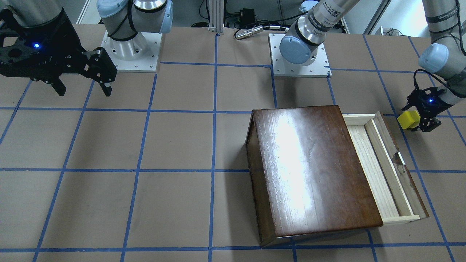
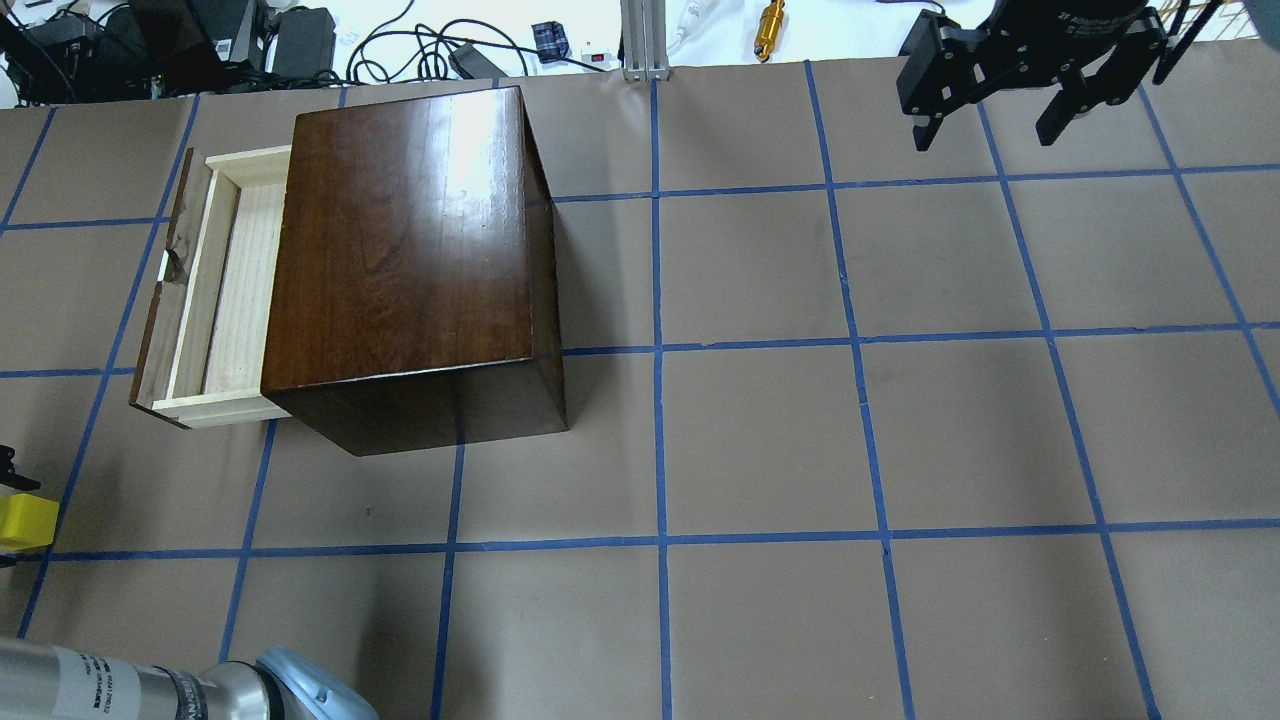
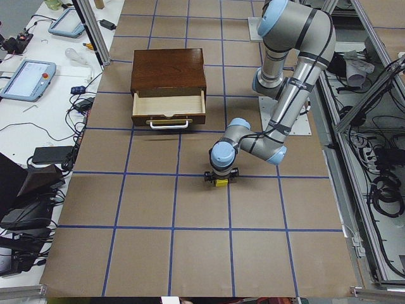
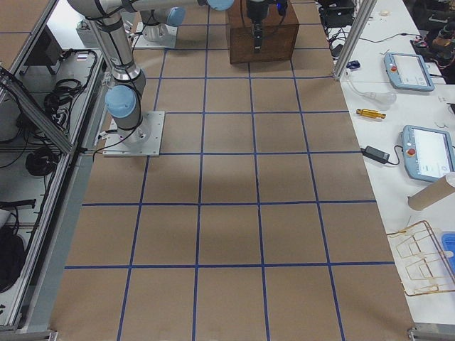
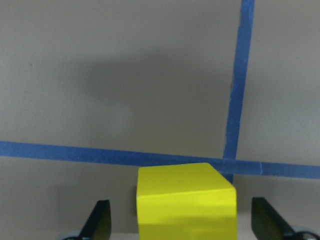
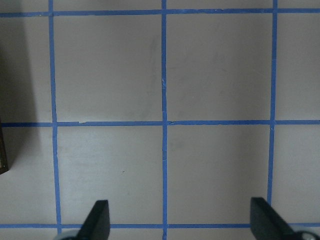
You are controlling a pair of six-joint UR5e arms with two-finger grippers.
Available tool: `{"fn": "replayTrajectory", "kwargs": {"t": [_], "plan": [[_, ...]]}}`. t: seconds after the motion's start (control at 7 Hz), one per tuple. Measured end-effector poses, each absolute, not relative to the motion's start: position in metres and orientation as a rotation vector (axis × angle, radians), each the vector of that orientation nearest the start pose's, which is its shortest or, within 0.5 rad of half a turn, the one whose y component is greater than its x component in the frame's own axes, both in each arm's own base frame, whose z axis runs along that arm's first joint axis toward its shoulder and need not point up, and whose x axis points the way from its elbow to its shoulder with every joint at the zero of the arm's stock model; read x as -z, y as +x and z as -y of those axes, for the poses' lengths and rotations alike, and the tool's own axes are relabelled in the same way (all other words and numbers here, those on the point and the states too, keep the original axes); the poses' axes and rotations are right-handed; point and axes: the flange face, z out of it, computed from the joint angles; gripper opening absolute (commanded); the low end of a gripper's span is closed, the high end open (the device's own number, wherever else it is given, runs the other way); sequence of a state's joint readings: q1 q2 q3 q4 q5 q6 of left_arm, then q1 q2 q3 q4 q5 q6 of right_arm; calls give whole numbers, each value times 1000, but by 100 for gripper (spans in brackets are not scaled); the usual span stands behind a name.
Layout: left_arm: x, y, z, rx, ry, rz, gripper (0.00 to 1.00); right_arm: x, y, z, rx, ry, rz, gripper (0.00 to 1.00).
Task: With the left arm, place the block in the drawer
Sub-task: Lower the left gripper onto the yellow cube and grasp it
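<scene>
From where I stand this looks like the pick-up, with nothing placed yet. The silver-grey left arm with light-blue joint caps [image 3: 291, 95] has its black two-finger tool [image 5: 182, 222] set low over the brown paper-covered surface with its blue tape grid [image 1: 145, 145]. The small bright yellow cube [image 1: 408, 119] sits between its fingers [image 5: 100, 222].

The left wrist view shows this tool spread wide, with a clear gap of bare surface on either side of the cube, so it has hold of nothing. The cube looks roughly centred between the two tips and turned a little off square to them. It appears to rest on the surface beside a crossing of tape lines, though I can't be sure of the contact underneath.

The shallow pale-wood drawer with its dark front panel [image 1: 366, 156] is pulled well out of the glossy dark-brown wooden cabinet [image 1: 313, 167], and its floor is bare. The cube lies outside it, near the front panel's robot-side corner but not touching it.

My guess at what comes next: close squarely on the cube, lift it clear of the front panel's top edge, carry it over the open tray and let go low. The slight twist of the cube could make it rotate as the fingers close.

The right arm's black tool [image 1: 84, 91] hangs well apart on the far side, spread open and holding nothing.
</scene>
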State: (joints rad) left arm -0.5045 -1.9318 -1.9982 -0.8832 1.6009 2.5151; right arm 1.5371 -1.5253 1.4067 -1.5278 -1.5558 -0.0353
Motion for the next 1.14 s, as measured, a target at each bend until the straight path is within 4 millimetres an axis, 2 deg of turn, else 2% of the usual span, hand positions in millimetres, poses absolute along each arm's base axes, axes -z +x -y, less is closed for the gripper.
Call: {"fn": "replayTrajectory", "kwargs": {"t": [0.14, 0.29, 0.43, 0.57, 0.86, 1.14], "plan": [[-170, 389, 363, -4, 2154, -2434, 58, -542, 117, 520, 119, -4, -3127, 100], [-169, 388, 363, 2, 2157, -2433, 46, -541, 118, 520, 118, -5, -3127, 100], [-168, 388, 363, 4, 2162, -2428, 27, -541, 118, 520, 118, -5, -3127, 100], [-168, 388, 362, 5, 2164, -2427, 14, -541, 118, 520, 118, -5, -3127, 100], [-170, 389, 362, 3, 2152, -2433, 0, -542, 118, 520, 119, -5, -3128, 100], [-181, 389, 363, -12, 2134, -2427, 0, -542, 118, 520, 119, -6, -3127, 100]]}}
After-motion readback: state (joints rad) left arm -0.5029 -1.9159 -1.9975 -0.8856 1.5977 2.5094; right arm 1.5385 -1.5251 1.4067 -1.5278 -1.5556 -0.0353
